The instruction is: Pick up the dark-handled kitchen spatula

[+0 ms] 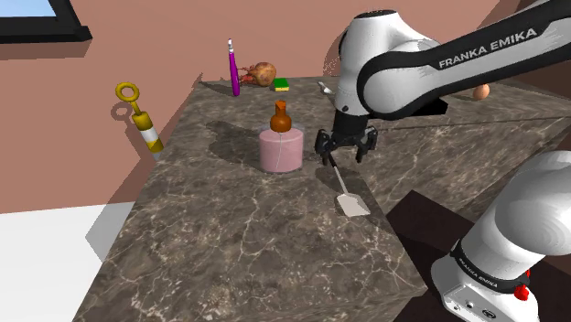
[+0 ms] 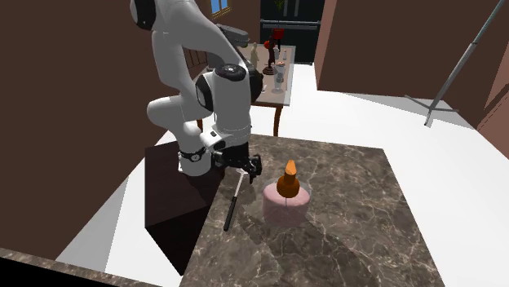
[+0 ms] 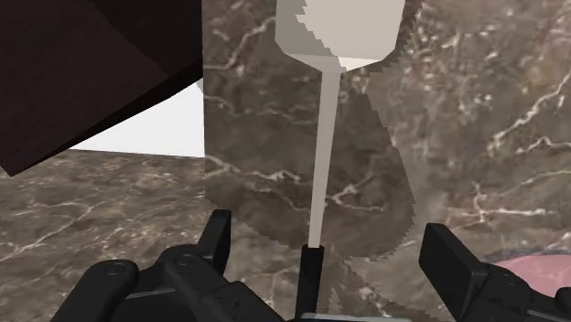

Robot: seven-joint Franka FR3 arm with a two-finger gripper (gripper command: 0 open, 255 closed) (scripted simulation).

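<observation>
Shoulder view: one claw [image 1: 346,152] hangs low over the marble counter [image 1: 238,247], fingers spread, pinching nothing. One spatula [image 1: 346,192] lies flat on the counter, its handle end right under the claw. A thin pale shaft runs out to the flat blade [image 1: 353,205], on the stand side of the claw. One pink cylinder [image 1: 281,152] with one brown flask-shaped piece [image 1: 280,118] on top stands just beside the claw, on the side away from the stand. Well beyond the claw, by the wall: one purple tool [image 1: 234,71], one brown knobbly lump [image 1: 263,73], one green-and-yellow sponge [image 1: 281,85]. One yellow ring-topped object [image 1: 139,117] is well apart, past the cylinder. Second exterior view: the claw sits over one end of the spatula, with the cylinder just beside. One side table [image 2: 273,99] stands far behind the arm; the count of items on it can't be told. Wrist view: two fingers [image 3: 218,240] are wide apart. One dark handle [image 3: 311,274] lies between them, touching neither. The shaft leads straight ahead to the blade, and the pink rim is next to one finger.
</observation>
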